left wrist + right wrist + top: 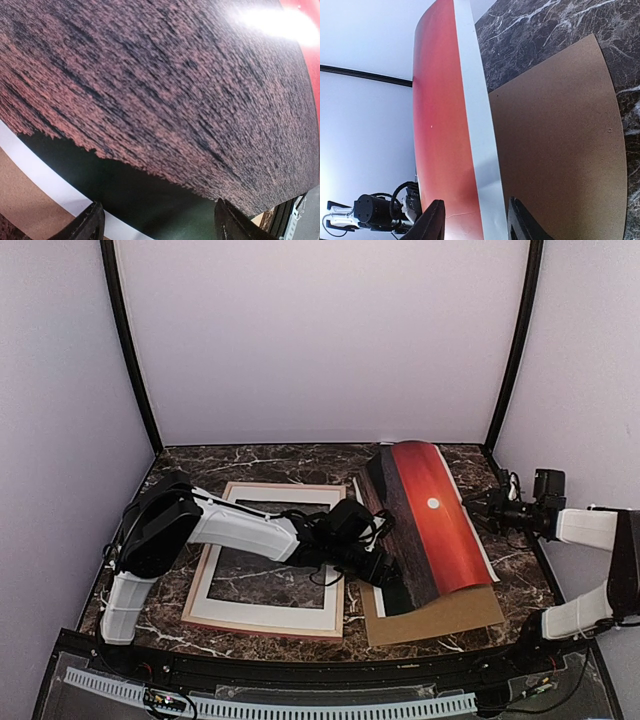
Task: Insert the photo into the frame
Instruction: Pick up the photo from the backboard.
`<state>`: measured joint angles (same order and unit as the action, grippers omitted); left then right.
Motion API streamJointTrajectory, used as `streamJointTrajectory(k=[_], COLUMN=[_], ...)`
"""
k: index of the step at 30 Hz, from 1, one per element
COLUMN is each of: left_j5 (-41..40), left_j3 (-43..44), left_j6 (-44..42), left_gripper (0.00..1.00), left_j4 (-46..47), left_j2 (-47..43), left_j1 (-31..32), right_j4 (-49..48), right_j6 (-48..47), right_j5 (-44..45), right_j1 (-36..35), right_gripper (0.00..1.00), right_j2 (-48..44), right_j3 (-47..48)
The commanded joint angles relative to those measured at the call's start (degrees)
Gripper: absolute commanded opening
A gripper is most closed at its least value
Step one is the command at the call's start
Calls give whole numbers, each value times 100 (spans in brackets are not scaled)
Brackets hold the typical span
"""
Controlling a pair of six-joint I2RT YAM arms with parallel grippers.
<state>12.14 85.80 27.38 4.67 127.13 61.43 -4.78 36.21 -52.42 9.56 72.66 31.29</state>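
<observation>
The photo [425, 530] is bowed up in an arch at the right of centre, red sky and white sun facing up, over the brown backing board [450, 615]. The frame [228, 612] lies flat to its left, pale back up. My left gripper [392, 580] reaches across the frame to the photo's near-left edge. In the left wrist view the photo [175, 90] fills the space between its wide-apart jaws [157, 227]. My right gripper [478, 508] is at the photo's right edge. In the right wrist view the white border of the photo [470, 125] runs between its parted jaws [472, 222].
The dark marble table [300, 460] is walled by pale panels on three sides. The backing board [555, 150] lies flat beneath the photo and sticks out at the front right. My left arm lies over the frame's right rail.
</observation>
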Motion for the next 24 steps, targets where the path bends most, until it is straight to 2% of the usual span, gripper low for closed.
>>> streamJointTrajectory(k=[1,17,24], left_j5=[-84,-87,-87], left_j3=[-258,-402,-424], left_j6=[148,207,194], left_gripper=[78,78,78], left_j4=[-484,-330,-312], left_j2=[-132,-243,-268], left_j1=[-68,-130,-140], right_j4=[-148,181,1176], right_j6=[37,-111,-652], right_j5=[-336,-641,29], right_j1=[28,28,22], right_gripper=[42,37,33], right_j2=[-123,-602,-593], right_j3=[-117,-139,163])
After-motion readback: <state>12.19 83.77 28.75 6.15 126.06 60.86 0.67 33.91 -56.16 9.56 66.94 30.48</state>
